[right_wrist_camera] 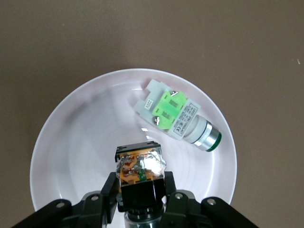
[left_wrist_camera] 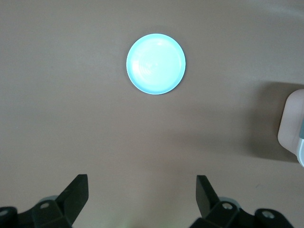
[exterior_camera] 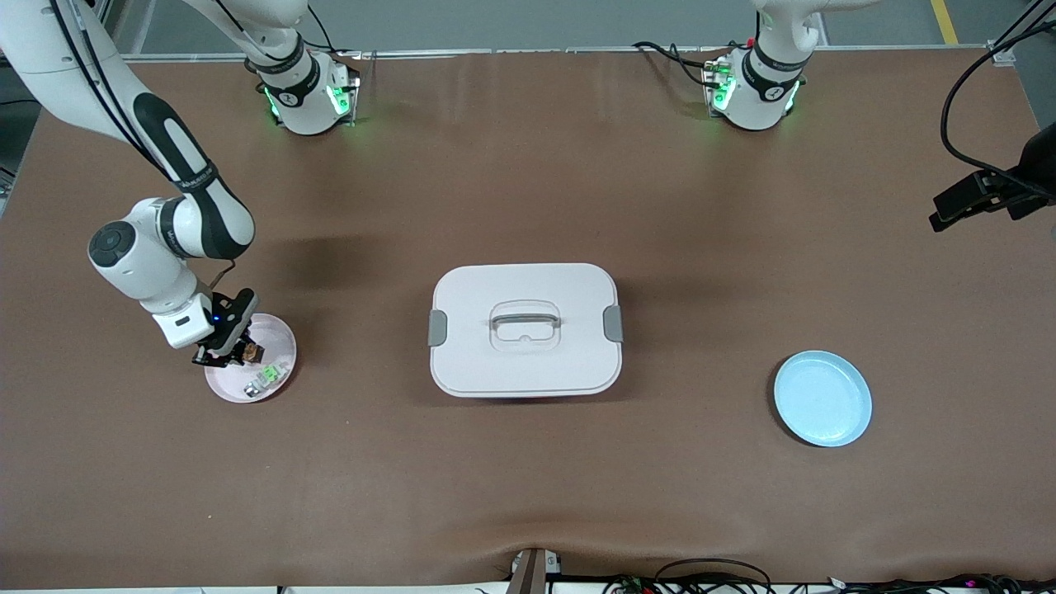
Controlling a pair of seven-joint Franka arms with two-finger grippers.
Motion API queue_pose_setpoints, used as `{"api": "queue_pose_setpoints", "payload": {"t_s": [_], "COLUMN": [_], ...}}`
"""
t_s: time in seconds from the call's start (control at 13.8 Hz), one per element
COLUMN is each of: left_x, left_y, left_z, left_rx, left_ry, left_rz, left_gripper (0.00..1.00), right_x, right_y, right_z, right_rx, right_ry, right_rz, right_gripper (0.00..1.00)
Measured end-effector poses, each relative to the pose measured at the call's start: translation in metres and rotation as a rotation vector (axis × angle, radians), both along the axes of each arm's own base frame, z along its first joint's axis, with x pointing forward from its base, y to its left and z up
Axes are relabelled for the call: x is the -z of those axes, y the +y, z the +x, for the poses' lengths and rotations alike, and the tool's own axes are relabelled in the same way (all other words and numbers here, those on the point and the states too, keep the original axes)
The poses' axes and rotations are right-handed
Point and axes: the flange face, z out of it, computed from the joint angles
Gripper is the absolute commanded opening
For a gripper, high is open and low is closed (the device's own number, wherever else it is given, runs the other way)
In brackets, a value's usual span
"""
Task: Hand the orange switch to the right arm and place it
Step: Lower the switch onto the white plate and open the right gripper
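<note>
My right gripper (exterior_camera: 237, 355) is shut on the orange switch (exterior_camera: 254, 353), low over the pink plate (exterior_camera: 276, 328) at the right arm's end of the table. In the right wrist view the switch (right_wrist_camera: 141, 173) shows a black body, an orange middle and a silvery end, clamped in the gripper (right_wrist_camera: 141, 190) above the plate (right_wrist_camera: 71, 142). A green-and-white component (exterior_camera: 268, 377) lies in the same plate, close beside the switch, and also shows in the right wrist view (right_wrist_camera: 175, 114). My left gripper (left_wrist_camera: 141, 179) is open and empty, high over bare table.
A white lidded box (exterior_camera: 525, 330) with a grey handle stands mid-table; its edge shows in the left wrist view (left_wrist_camera: 292, 123). An empty light blue plate (exterior_camera: 822, 398) lies toward the left arm's end, also seen in the left wrist view (left_wrist_camera: 156, 63).
</note>
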Motion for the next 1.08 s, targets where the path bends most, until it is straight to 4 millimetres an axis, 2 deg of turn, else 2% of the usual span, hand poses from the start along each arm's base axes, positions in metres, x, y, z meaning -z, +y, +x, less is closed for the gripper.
{"api": "queue_pose_setpoints", "payload": {"t_s": [0.29,0.79,0.87,0.94,1.08], "left_x": [0.001,-0.002,-0.002,-0.002,-0.002], "left_y": [0.001,0.002,0.001,0.001,-0.001], "left_z": [-0.004,-0.006,-0.006,-0.006,-0.006], "left_rx": [0.008,0.035,0.036,0.037,0.04], "left_ry": [-0.001,-0.004,-0.004,-0.004,-0.005], "left_rz": [0.001,0.001,0.001,0.001,0.001], "left_gripper": [1.0,1.0,1.0,1.0,1.0], "right_x": [0.015,0.015,0.015,0.015,0.013], "right_y": [-0.016,-0.014,-0.014,-0.014,-0.014], "right_z": [-0.002,0.002,0.002,0.003,0.005], "right_rx": [-0.003,-0.01,-0.01,-0.009,-0.009], "right_ry": [-0.011,-0.019,-0.019,-0.02,-0.025], "right_rz": [0.019,0.022,0.022,0.022,0.022], "right_gripper": [0.0,0.0,0.74,1.0,1.0]}}
